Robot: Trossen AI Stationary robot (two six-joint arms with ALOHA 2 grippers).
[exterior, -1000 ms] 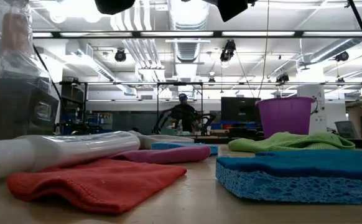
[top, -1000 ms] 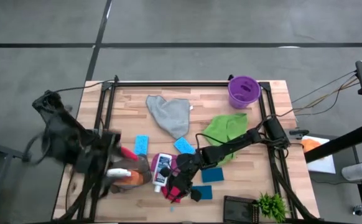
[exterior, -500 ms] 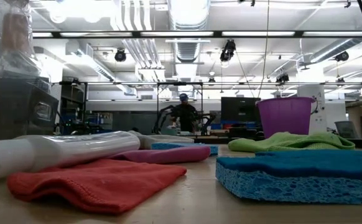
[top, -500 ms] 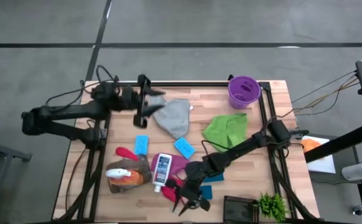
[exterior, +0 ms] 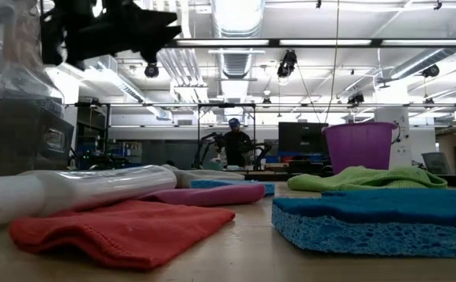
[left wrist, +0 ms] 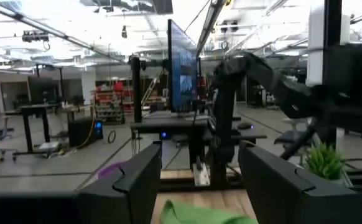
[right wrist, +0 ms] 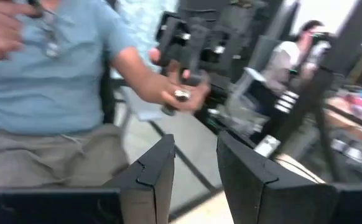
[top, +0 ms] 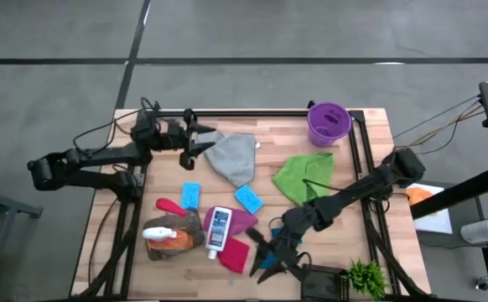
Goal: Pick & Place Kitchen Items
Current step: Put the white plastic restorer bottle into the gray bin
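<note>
A wooden table [top: 269, 126] seen from above holds scattered kitchen items, placed here relative to the purple bucket [top: 329, 122] at its far right corner. Four cloths: a grey cloth [top: 234, 157] left of the bucket, a green cloth [top: 304, 175] just in front of it, and a magenta cloth [top: 239, 221] and red cloth [top: 236, 254] farther forward-left. Two spray bottles [top: 167, 236] lie at the front left. One white bottle [top: 218, 229] lies beside them. Four blue sponges [top: 248, 199] are visible. The left gripper [top: 195, 140], fingers apart and empty, hovers by the grey cloth. The right gripper [top: 267, 256], fingers spread and empty, hangs well forward of the bucket.
</note>
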